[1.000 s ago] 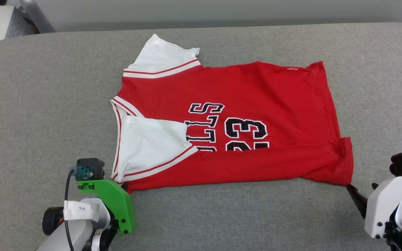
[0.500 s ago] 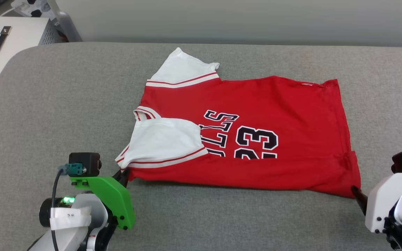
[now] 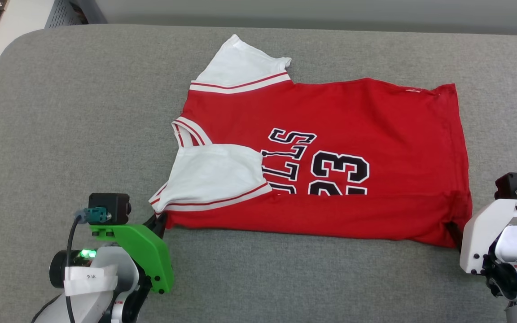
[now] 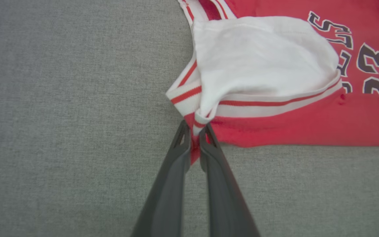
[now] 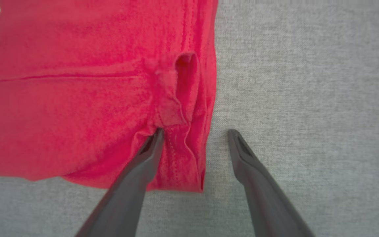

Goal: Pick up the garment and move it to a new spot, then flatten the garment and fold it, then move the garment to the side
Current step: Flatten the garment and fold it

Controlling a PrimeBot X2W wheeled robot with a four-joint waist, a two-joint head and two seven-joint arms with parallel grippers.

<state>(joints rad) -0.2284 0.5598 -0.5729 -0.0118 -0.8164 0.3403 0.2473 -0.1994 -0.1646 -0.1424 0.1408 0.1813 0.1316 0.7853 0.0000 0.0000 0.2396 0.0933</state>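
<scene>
The shirt [image 3: 330, 130] is a red jersey with short white sleeves edged in white-and-red stripes; it lies across the middle of the grey padded surface [image 3: 83, 112], collar [image 3: 186, 132] towards the left edge and hem towards the right edge. Black letters [image 3: 290, 152] outlined in white and the number 23 [image 3: 339, 172] run sideways on the front; the near long side is folded up over them and hides their lower part. The far sleeve [image 3: 240, 63] points towards the far edge; the near sleeve [image 3: 213, 172] is folded in over the chest. The cloth is fairly flat, with a small bunched pleat at the near right corner.

The left claw [image 4: 194, 131] is pinched tight on the striped trim at the shirt's near left corner. The right claw [image 5: 195, 130] stands wide at the near right corner of the hem; one finger rests against the red cloth, the other over bare padding just beside the hem; it grips nothing.
</scene>
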